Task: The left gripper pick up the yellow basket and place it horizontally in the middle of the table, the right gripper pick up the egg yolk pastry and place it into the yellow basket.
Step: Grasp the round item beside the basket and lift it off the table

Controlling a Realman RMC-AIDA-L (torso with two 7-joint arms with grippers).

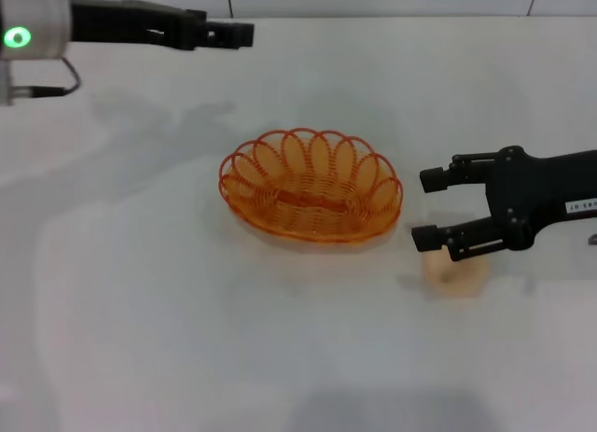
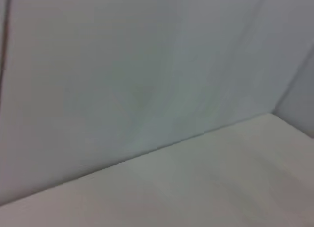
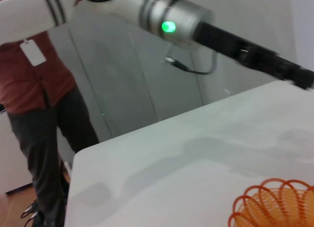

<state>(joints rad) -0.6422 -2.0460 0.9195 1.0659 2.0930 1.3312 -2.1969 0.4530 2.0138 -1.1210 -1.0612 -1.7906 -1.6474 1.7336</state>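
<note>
The yellow basket (image 1: 311, 185) lies lengthwise across the middle of the white table (image 1: 140, 292), empty. Part of it also shows in the right wrist view (image 3: 274, 205). The egg yolk pastry (image 1: 455, 273) sits on the table to the right of the basket, partly covered by my right gripper (image 1: 425, 208). That gripper is open, hovers well above the table, and points toward the basket. My left gripper (image 1: 238, 34) is raised at the far left of the table, well away from the basket. Its arm with the green ring light (image 3: 169, 27) shows in the right wrist view.
A person in a red shirt (image 3: 34, 75) stands beyond the table's near left corner. The left wrist view shows only bare tabletop (image 2: 221, 188) and a grey wall (image 2: 122, 65).
</note>
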